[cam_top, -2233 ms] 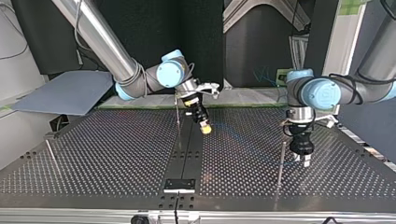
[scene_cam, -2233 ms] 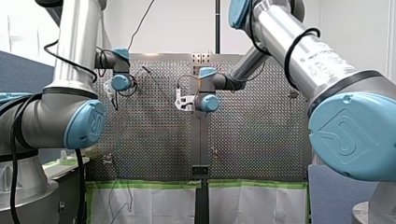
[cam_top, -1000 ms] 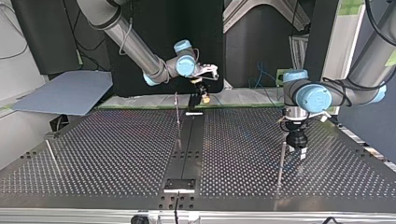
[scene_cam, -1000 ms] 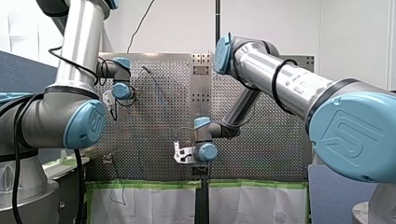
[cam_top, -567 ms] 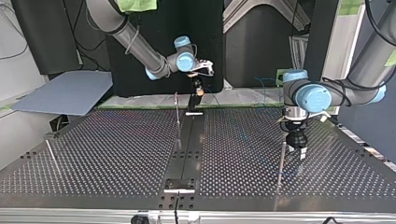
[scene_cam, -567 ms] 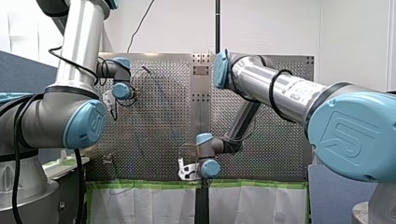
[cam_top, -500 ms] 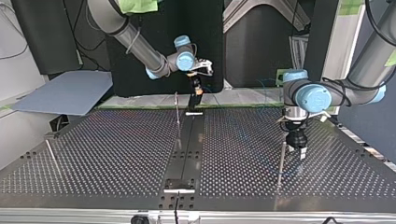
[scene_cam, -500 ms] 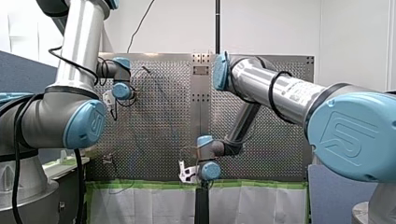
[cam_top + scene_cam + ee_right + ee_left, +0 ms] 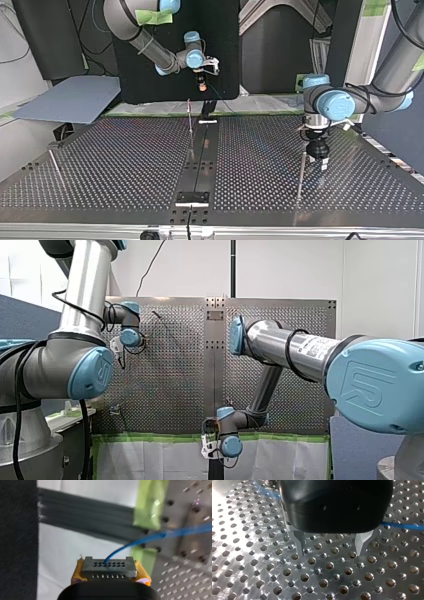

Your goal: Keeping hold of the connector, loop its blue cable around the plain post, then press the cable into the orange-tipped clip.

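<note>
Connector (image 9: 109, 570), dark grey, sits clamped between the yellow pads of my right gripper (image 9: 202, 86), which hangs off the perforated table (image 9: 125, 165), past its far edge near the middle in the top view. Its blue cable (image 9: 155, 535) leaves the connector's face and runs back over the table's green-taped edge. My left gripper (image 9: 331, 552) stands with metal fingers spread and empty just above the table, close beside a metal post (image 9: 301, 172) at the top view's right.
</note>
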